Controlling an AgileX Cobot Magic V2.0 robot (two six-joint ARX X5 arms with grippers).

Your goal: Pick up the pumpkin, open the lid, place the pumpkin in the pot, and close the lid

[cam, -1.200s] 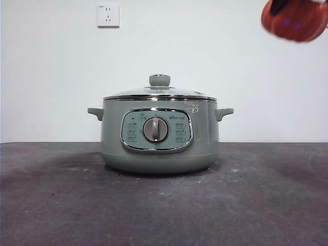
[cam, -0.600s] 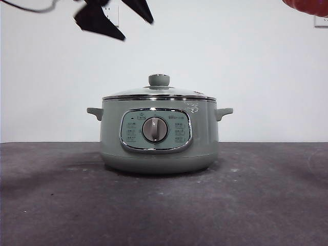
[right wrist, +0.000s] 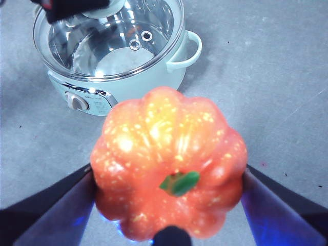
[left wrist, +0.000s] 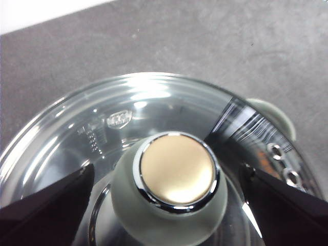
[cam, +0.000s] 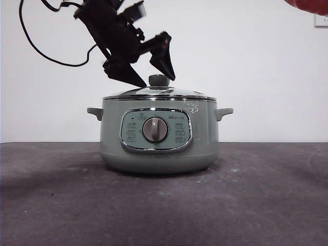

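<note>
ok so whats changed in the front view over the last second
The left gripper came in from the top left and dropped to the lid's knob, jaws open on either side of it, not yet closed. The pumpkin, held in the right gripper, rose until only its underside shows at the top right corner. The lid and the pot stayed put.

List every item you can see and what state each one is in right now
lid: closed on the pot, knob not yet gripped
pot: upright on the table, covered
pumpkin: held in the air, away from the pot
left gripper: open, jaws either side of the lid's knob
right gripper: shut on the pumpkin
</note>
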